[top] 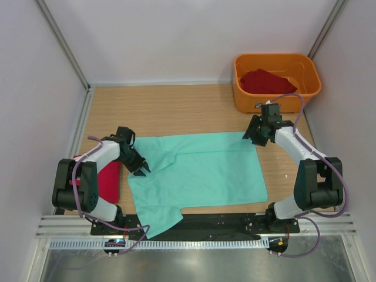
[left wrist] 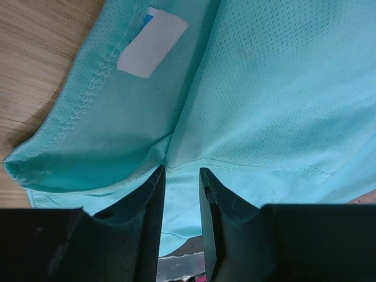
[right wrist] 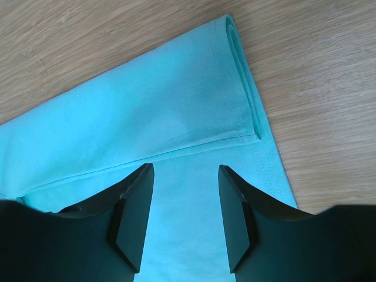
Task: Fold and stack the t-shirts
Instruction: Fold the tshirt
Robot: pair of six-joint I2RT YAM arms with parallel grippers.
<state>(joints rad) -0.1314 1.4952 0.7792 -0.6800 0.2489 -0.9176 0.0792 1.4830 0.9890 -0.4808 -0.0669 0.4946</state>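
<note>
The right gripper (right wrist: 185,170) is half open above the hem corner (right wrist: 247,123) of the mint-green t-shirt (top: 205,173), which lies on the table (top: 176,106) between the arms. The left gripper (left wrist: 181,176) stands nearly closed at the collar (left wrist: 88,94); whether it pinches cloth cannot be told. Both should seize edges squarely and travel evenly.

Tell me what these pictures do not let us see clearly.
- Top view: the left arm covers part of the red t-shirt.
- Top view: the red cloth in the orange tub is bunched; how many shirts is unclear.
- Left wrist view: whether the left gripper pinches the mint-green t-shirt is hidden by its fingers.
</note>
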